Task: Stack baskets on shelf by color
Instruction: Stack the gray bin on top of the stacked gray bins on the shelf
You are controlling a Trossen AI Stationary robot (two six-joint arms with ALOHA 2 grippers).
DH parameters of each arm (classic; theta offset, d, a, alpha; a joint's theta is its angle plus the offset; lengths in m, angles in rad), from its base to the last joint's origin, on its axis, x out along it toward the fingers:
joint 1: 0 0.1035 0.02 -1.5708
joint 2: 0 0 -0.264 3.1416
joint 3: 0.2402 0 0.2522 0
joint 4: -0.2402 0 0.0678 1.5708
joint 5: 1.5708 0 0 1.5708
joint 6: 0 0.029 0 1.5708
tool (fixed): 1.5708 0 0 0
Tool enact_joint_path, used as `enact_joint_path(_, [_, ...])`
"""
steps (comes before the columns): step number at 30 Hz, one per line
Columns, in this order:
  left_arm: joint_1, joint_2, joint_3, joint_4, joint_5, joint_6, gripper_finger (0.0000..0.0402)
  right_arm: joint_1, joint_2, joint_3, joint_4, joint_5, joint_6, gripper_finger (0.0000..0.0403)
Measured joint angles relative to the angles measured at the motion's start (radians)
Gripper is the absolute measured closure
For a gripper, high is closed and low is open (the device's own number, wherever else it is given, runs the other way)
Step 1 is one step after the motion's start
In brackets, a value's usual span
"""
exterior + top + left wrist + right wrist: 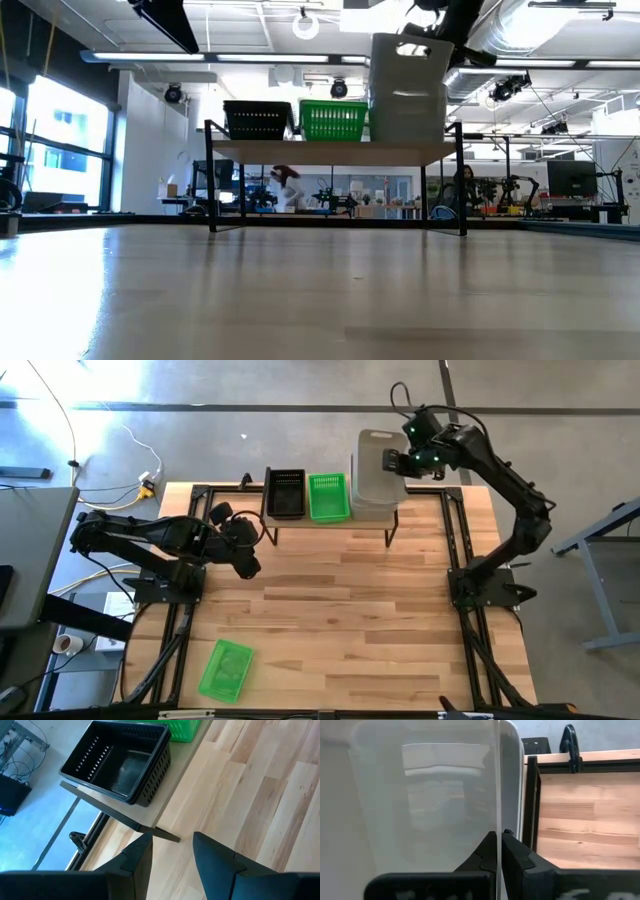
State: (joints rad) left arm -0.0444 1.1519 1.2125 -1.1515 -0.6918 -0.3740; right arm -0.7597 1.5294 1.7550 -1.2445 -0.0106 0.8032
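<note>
Currently: right gripper (498, 851) pinches the wall of a translucent whitish-clear rectangular plastic basket (372, 463), held over the wooden-topped, black-legged shelf (335, 152) beside perforated black baskets (120, 760) and green basket (328, 497). Left gripper (172, 855) spread, empty. High view alone shows another green basket (225, 669) on the tabletop.

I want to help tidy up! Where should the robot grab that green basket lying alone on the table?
Probably by one long rim wall of the lone green basket, coming straight down from above. It lies open side up, apart from everything, and the left gripper is nearer, its fingers open.
</note>
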Motion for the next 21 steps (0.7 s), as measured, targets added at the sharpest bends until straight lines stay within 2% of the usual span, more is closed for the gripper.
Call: enact_joint_path(21, [0.0, 0.0, 0.0, 0.0, 0.0, 0.009, 0.027, 0.0, 0.036, 0.0, -0.019, 0.021, -0.071, 0.0402])
